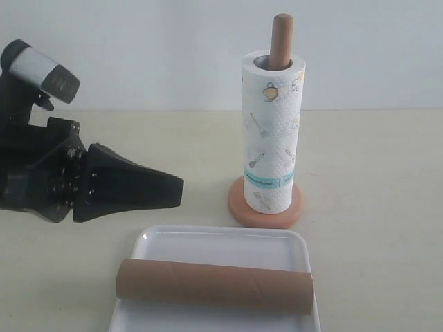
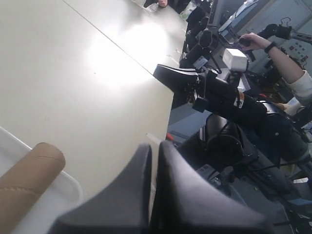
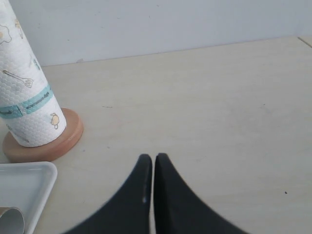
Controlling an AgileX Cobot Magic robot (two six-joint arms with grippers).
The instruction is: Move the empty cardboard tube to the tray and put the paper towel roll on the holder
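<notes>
While the left tool (image 1: 181, 189) hangs at 9 o'clock in the exterior view, jaws pressed together with nothing between them, the empty cardboard tube (image 1: 214, 285) lies on its side in the tray (image 1: 208, 245) at 6 o'clock. The tube runs across the tray's width from 9 to 3, slightly skewed, with the 3 o'clock end a bit nearer the camera. Its ends reach about to the side rims. The tray is white with a low rim and sits flat on the surface (image 1: 374, 207). Its near edge is cut off by the frame.

At about 1 o'clock from the tray stands the holder (image 1: 281, 34), upright. Its round base is just beside the tray's far rim; can't tell if they touch. The paper towel roll (image 1: 272, 131) is threaded over the post, upright, with its bottom on the disc base. The post tip pokes out above the roll's grey core. A teal band sits near the roll's lower end, with utensil prints above it.

The left tool's tip points toward 3 o'clock, at the holder's base, and is well short of it. It touches neither roll, tube nor tray. In the left wrist view the black fingers (image 2: 131, 195) are closed against each other, with one tube end (image 2: 34, 165) and a tray corner (image 2: 63, 195) near them, no contact.

The right tool (image 3: 153, 158) is not seen in the exterior view. The right wrist view shows its fingers shut tip to tip and empty, over bare surface. The roll and holder base are near. A tray corner and a sliver of tube show at the edge of that view. Nothing is touched.
</notes>
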